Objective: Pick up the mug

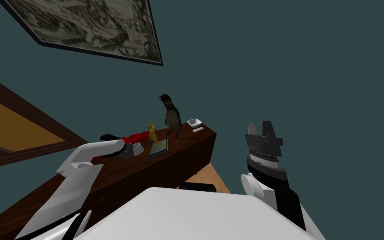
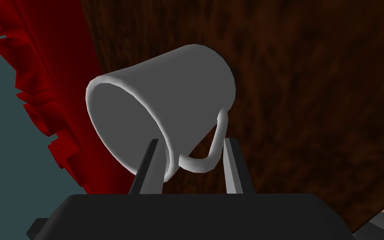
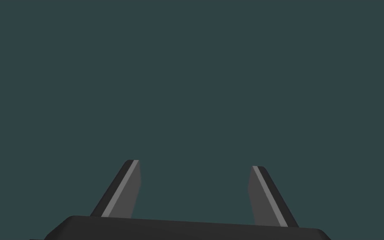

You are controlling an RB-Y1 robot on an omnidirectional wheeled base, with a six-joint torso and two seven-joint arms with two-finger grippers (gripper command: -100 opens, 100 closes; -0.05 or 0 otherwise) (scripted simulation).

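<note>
Dark-grained wood of the table (image 2: 312, 104) lies beneath the left gripper (image 2: 191, 141), whose jaws stand narrowed well short of their full spread. One of its fingers (image 2: 233, 171) lies against the outside of the handle (image 2: 219, 129) and the other crosses the rim. It therefore appears clamped on the pale grey mug (image 2: 178, 91) through wall and handle together, a hold probably chosen because the body is too broad to span. The mug's mouth opens toward the gripper, and its long axis runs away to the base, which points at the wood. Whether it has left the table cannot be told. Just beside it lies a red ruffled thing (image 2: 49, 83). Farther along the table stand a yellow figure (image 1: 153, 132), a dark bird figure (image 1: 171, 114) and a small white bowl (image 1: 194, 122). Off to the right, the right gripper (image 1: 260, 127) is raised before the teal wall (image 1: 291, 62), spread wide and empty, apparently parked clear of the work.
</note>
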